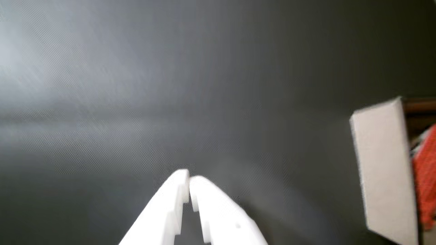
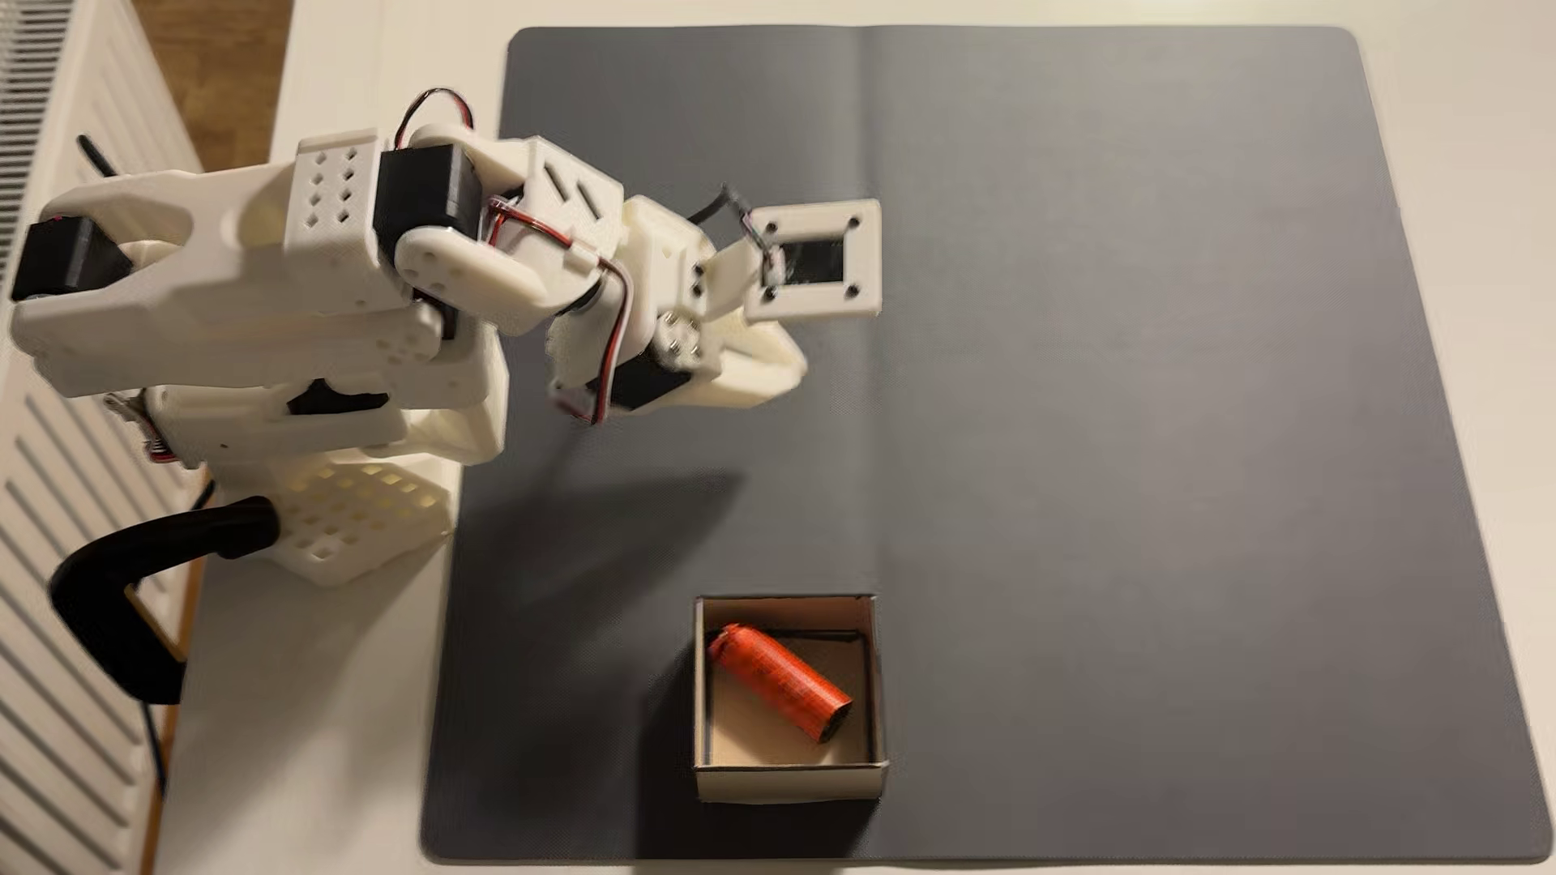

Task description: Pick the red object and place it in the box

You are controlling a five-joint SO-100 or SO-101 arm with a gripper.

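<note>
Red cylinder (image 2: 779, 682): I see it lying diagonally inside the cardboard box (image 2: 787, 781), lower centre, fixed view.
Gripper (image 1: 189, 177): my jaws closed, empty, bottom centre, wrist view.

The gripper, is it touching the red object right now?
Apart. In the fixed view the red object lies inside the box, with bare grey mat between it and the arm. In the wrist view the gripper is shut over the mat.

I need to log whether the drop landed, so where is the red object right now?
In the fixed view the red object lies diagonally inside the box, near the bottom edge of the grey mat, well below the arm.
</note>
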